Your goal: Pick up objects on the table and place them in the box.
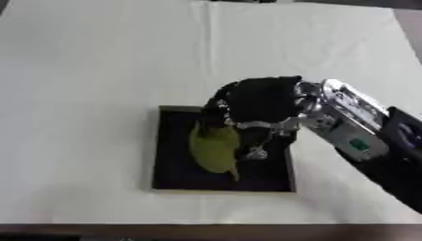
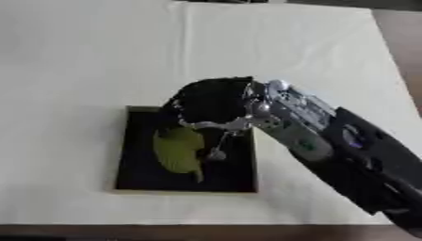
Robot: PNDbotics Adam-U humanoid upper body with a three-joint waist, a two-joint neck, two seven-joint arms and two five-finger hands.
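Observation:
A yellow-green pear-shaped fruit (image 1: pixel 214 149) lies in the shallow black box (image 1: pixel 174 164) near the table's front edge. My right hand (image 1: pixel 257 101) comes in from the right and sits over the box's upper part, fingers curled down onto the top of the fruit. The fruit's narrow stem end points toward the box's front edge. Whether the fruit rests on the box floor cannot be told. My left hand shows in neither view.
A white cloth (image 1: pixel 99 70) covers the table, with a fold line running down its middle. The dark table edge (image 1: pixel 206 231) lies just in front of the box. My right forearm (image 2: pixel 346 146) crosses the right side.

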